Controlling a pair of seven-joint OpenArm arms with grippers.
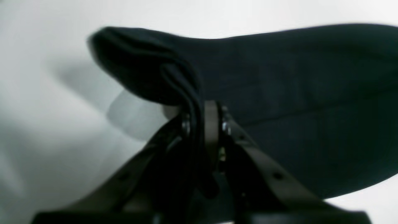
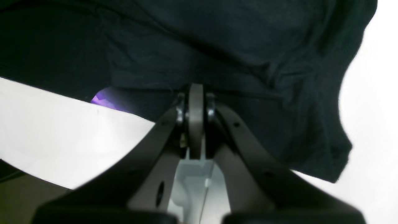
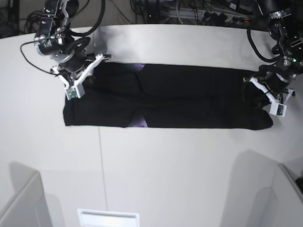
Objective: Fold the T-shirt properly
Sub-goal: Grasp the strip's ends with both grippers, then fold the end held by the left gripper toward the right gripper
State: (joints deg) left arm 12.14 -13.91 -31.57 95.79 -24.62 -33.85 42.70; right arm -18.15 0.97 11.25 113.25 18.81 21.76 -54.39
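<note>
1. T-shirt [image 3: 192, 97]: black, lies on the white table [image 3: 164, 169] as a long horizontal band, plain side up. A purple patch of print shows at its lower edge near the middle.
2. Left gripper [image 1: 202, 115]: jaws pinched together on a bunched fold of the T-shirt at the band's end.
3. Right gripper [image 2: 196, 102]: jaws pressed narrow at the T-shirt's opposite end; cloth lies against the tips, and purple print shows beside them.
4. Surroundings: cables [image 3: 196, 12] run behind the table's far edge. A white bin [image 3: 17, 203] stands at the near corner; its contents cannot be seen.
</note>
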